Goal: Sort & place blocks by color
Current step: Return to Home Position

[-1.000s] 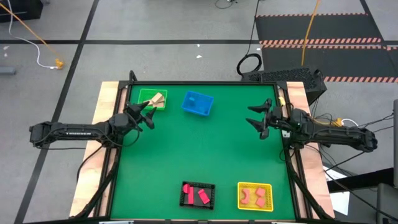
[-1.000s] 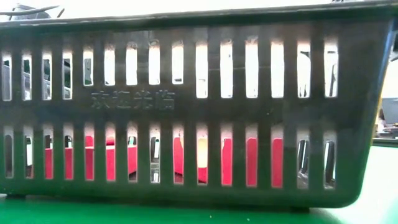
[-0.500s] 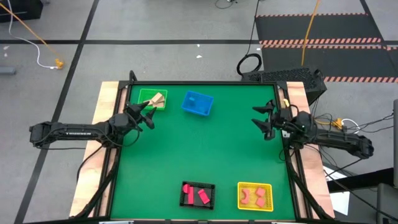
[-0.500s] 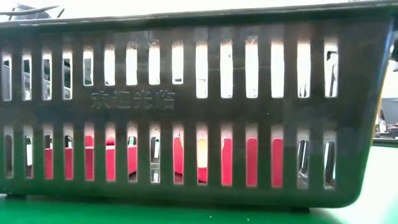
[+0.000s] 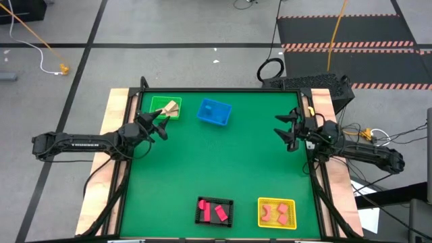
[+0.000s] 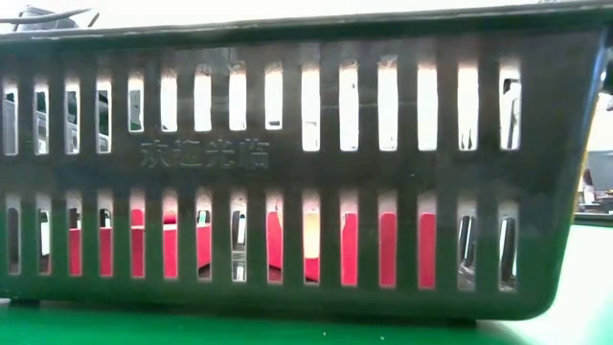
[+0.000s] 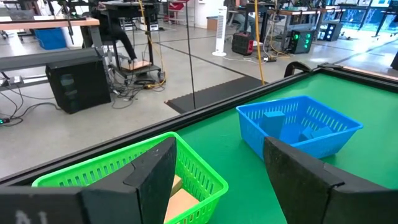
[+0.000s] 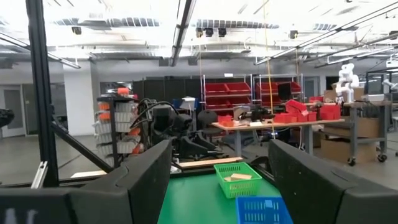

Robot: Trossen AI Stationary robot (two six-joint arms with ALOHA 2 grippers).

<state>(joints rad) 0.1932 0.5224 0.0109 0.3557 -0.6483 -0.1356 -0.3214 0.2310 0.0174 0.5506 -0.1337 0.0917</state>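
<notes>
Four baskets stand on the table (image 5: pixel 229 162). The far-left basket (image 5: pixel 154 102) has blocks (image 5: pixel 171 108) in it. Just right of it, the far-middle basket (image 5: pixel 202 116) holds what look like three more, though they are hard to count. At the near edge the near-middle basket (image 5: pixel 200 210) and, to its right, the near-right basket (image 5: pixel 260 212) each hold blocks. The left gripper (image 5: pixel 162 124) hangs just beside the far-left basket, on its near side. The right gripper (image 5: pixel 280 129) hangs by the table's right edge, well apart from every basket.

The green worktop (image 5: pixel 223 162), edged in pale wood, carries four mesh baskets: a green basket (image 5: pixel 156 104) in a corner on the left arm's side with a blue basket (image 5: pixel 223 119) near it, and along the opposite edge a black basket (image 5: pixel 230 202) beside a yellow basket (image 5: pixel 277 200)
</notes>
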